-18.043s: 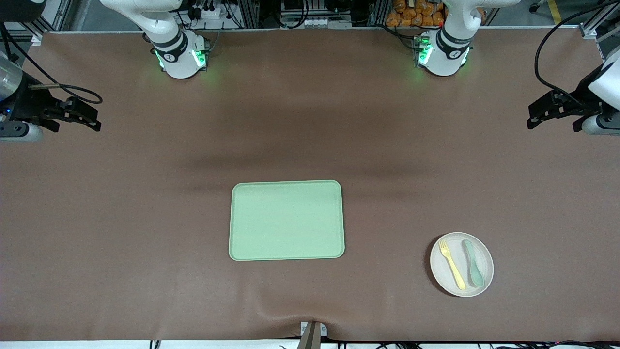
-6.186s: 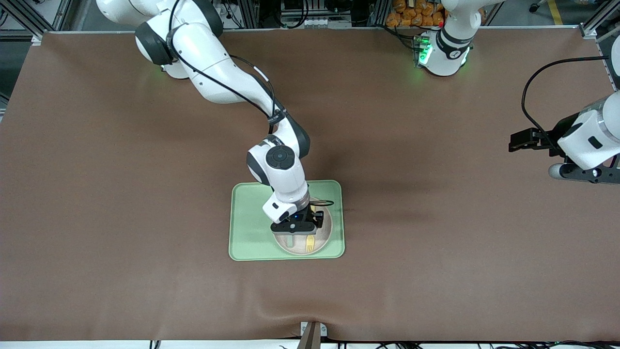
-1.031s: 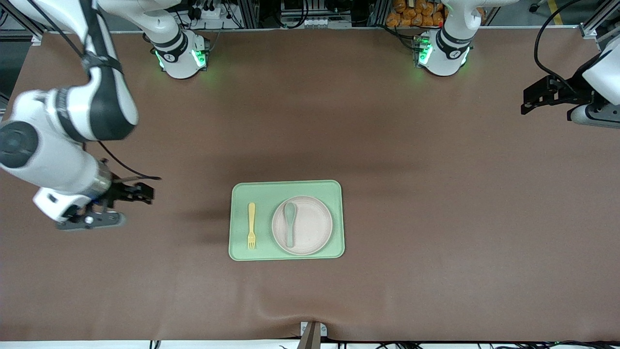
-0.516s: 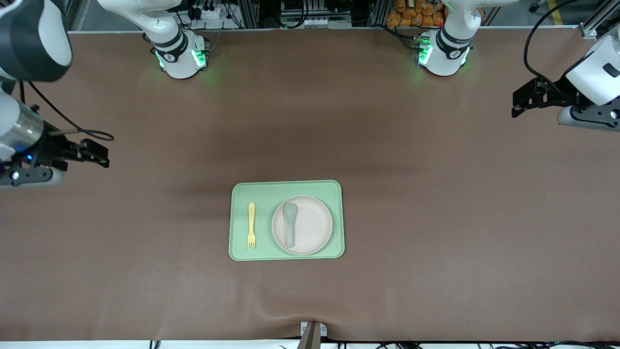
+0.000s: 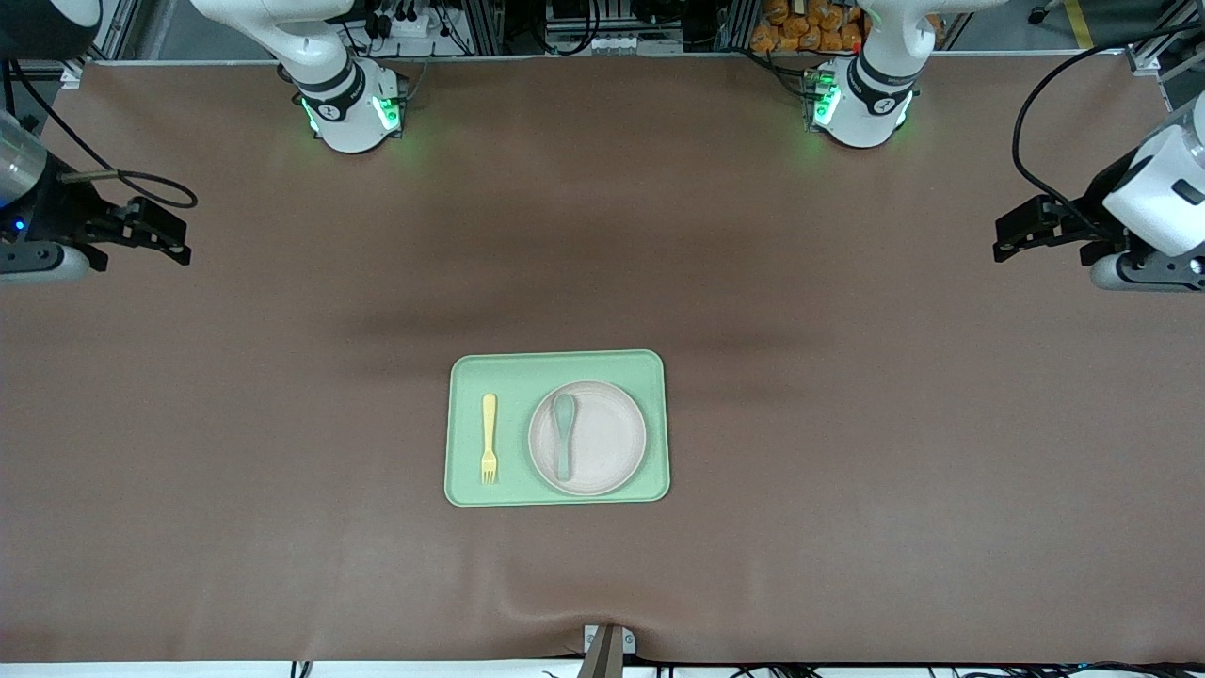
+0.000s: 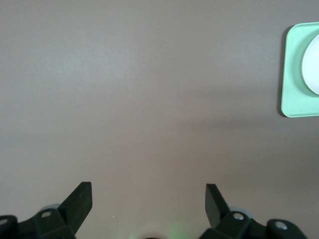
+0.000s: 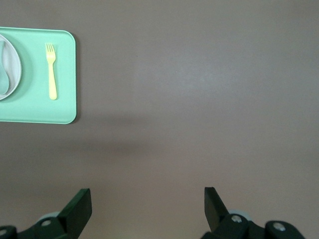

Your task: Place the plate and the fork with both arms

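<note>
— Where do the plate and fork sit right now?

— The plate (image 5: pixel 587 438) lies flat on the pale green tray (image 5: pixel 557 365), toward my left arm's end of it, with a green spoon (image 5: pixel 563 433) lying on it. The fork (image 5: pixel 489 439) lies on the bare tray just beside the plate, toward my right arm's end, apart from the plate's rim. Its long axis runs toward the front camera, tines at the nearer end.

— And your hands?

— My right hand (image 5: pixel 151 231) hangs over the bench (image 5: pixel 847 395) at my right arm's end, well apart from the tray. Its fingers (image 7: pixel 79 206) are spread wide with nothing between them. My left hand (image 5: pixel 1036 226) hangs over the bench at the other end, fingers (image 6: pixel 79 199) wide and empty too.

— Which hand is closer to the fork?

— The right, I judge: the fork lies on its end of the tray and shows whole in the right wrist view, while the left wrist view catches only a tray corner and a sliver of plate.

— Anything left to do?

— By my reckoning no; both things rest on the tray and both arms wait clear of it.
</note>
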Robot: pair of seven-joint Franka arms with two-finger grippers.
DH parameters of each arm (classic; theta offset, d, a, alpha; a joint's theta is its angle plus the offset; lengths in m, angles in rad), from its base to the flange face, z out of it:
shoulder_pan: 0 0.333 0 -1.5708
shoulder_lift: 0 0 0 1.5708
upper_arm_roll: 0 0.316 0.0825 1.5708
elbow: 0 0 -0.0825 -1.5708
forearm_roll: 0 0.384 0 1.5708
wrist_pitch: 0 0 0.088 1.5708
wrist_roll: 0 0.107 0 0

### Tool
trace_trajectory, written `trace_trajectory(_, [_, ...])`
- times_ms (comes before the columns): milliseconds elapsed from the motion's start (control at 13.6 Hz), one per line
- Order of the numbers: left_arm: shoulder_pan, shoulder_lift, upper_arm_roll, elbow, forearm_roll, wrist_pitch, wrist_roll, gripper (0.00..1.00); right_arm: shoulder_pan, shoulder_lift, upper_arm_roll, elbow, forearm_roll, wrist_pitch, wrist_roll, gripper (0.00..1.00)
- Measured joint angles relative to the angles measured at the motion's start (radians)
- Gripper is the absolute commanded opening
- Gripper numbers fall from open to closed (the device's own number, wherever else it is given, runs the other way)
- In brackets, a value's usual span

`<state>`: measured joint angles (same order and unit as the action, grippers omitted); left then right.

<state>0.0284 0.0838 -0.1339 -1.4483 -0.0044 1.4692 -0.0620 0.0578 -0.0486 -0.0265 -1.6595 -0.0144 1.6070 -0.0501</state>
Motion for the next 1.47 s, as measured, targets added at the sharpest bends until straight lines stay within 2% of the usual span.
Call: trace_trajectory(1473, [0.005,-0.006,-0.008,0.007,0.0,0.0,0.0,1.0,-0.026,0.006,0.016,0.003,0.034,0.029,0.0,1.0])
